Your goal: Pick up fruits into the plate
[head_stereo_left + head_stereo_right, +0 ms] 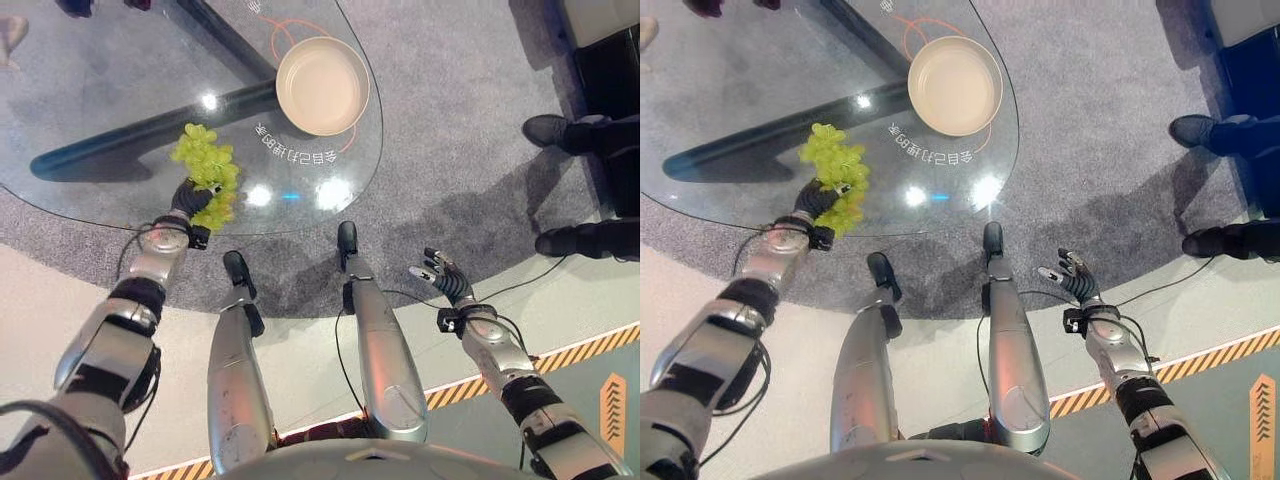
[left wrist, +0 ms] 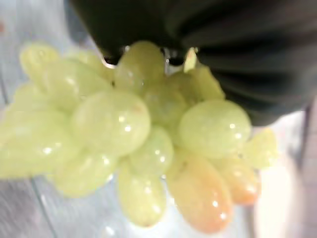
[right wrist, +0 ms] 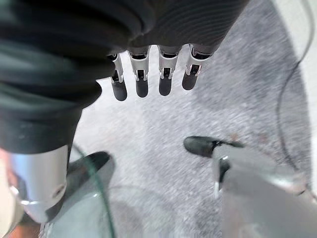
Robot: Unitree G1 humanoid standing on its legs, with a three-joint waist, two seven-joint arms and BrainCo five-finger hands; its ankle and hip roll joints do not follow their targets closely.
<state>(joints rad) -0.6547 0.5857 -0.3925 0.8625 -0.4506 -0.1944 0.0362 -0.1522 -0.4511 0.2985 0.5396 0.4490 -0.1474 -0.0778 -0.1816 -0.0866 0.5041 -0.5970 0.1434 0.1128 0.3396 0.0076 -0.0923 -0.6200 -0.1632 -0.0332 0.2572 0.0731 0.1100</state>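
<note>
Sitting toward the far right of the glass table, the cream plate holds nothing. Near the table's front edge, well apart from the plate, the left hand has its fingers curled around a bunch of green grapes. Off the table over the grey carpet, the right hand hangs with fingers straight and spread, touching nothing.

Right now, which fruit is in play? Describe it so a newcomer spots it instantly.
Find the glass table. At its near edge, well short of the cream plate, the left hand is shut on a bunch of green grapes. It is the sole bright green, knobbly cluster there.
</note>
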